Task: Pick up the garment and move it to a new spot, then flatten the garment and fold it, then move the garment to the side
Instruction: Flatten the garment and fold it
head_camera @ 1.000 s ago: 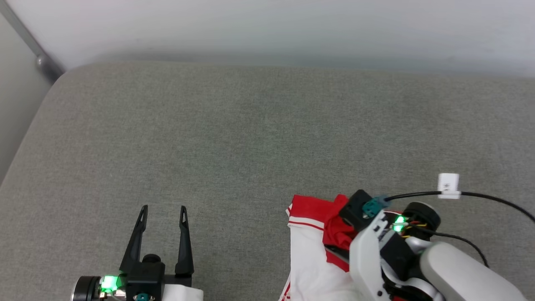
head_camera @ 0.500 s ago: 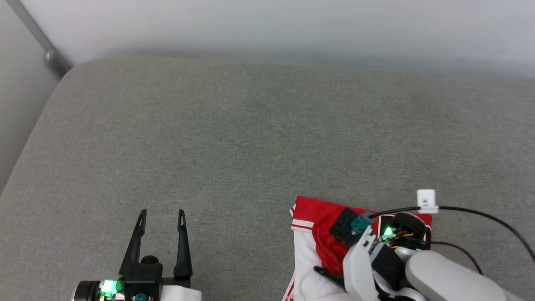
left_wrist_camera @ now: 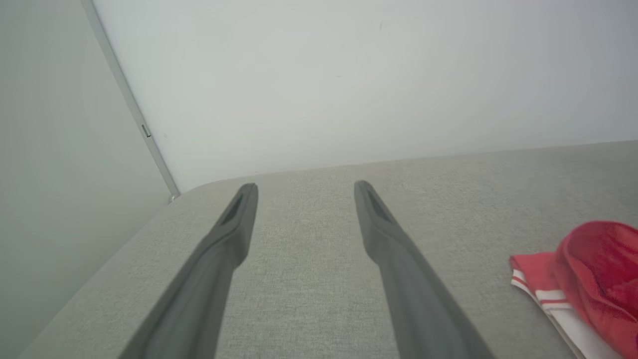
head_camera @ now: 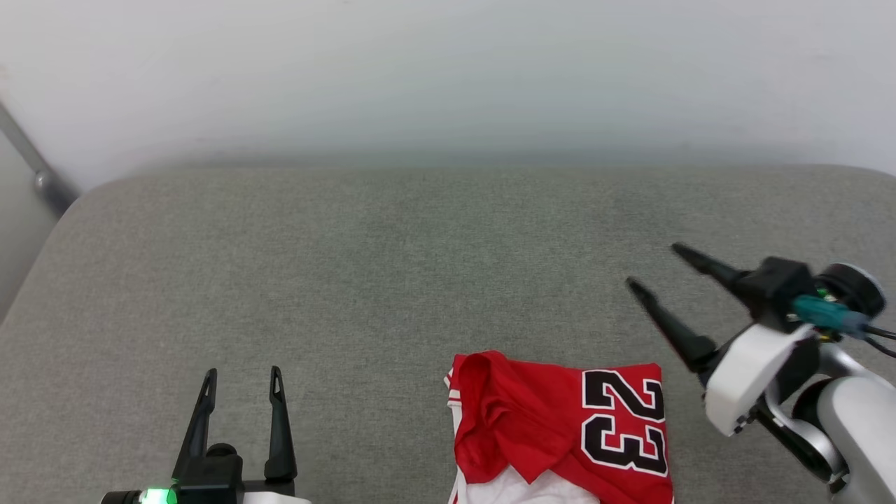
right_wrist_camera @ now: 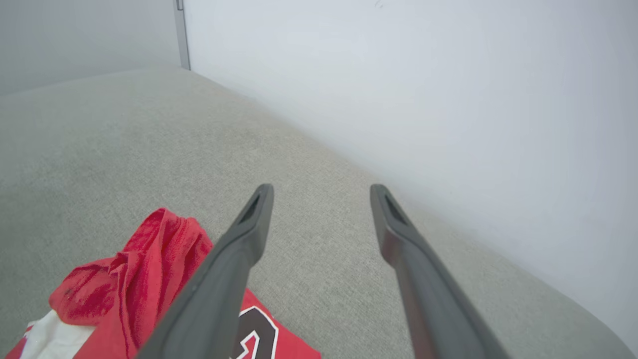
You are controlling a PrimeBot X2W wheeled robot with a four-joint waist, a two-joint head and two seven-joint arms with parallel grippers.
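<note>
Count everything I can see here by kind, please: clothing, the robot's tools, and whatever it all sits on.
garment: 1
tools: 2 (left tool, right tool)
grey padded surface: 1
Total: 4

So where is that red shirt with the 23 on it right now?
In the head view the garment lies on the grey fabric surface, bottom right of centre, nearer the open right gripper.

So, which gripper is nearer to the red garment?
The right gripper, open near the printed end of the garment; the left gripper stands farther off, across the cushion.
</note>
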